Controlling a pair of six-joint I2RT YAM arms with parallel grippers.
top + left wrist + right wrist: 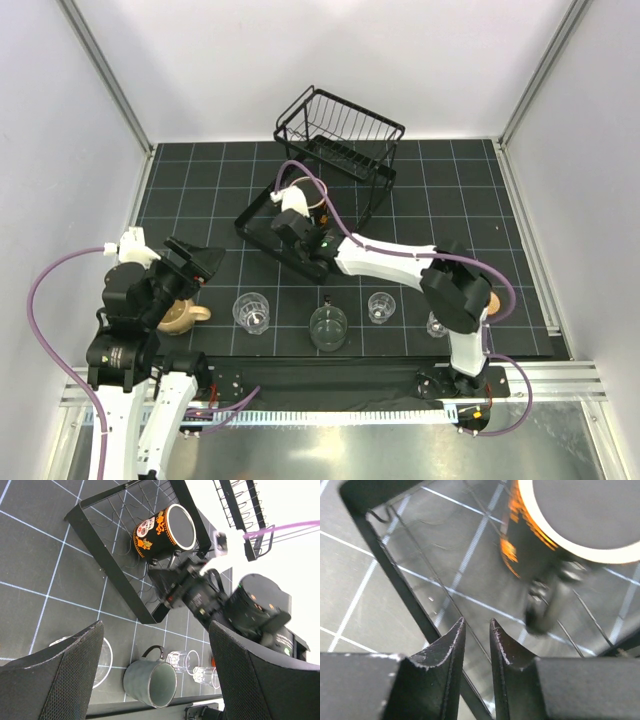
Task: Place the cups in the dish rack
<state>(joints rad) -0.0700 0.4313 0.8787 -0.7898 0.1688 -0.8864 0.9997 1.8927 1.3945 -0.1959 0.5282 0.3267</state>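
The dish rack has a raised basket point(340, 125) and a flat lower frame point(258, 215), point(100, 560). A black mug with orange patterns and a white rim point(165, 530), point(555, 525) lies tilted in the lower frame. My right gripper point(476, 625), point(300, 222) is just beside it, its jaws a narrow gap apart and holding nothing. My left gripper point(156, 625) is wide open and empty above the front row of cups: beige mug point(182, 315), clear tumbler point(250, 310), grey mug point(150, 682), point(328, 327) and two small glasses point(380, 305), point(437, 323).
A red-orange cup point(494, 300) shows partly behind the right arm's elbow. The right arm point(390, 258) stretches across the mat from its base to the rack. White walls enclose the black gridded mat point(450, 200).
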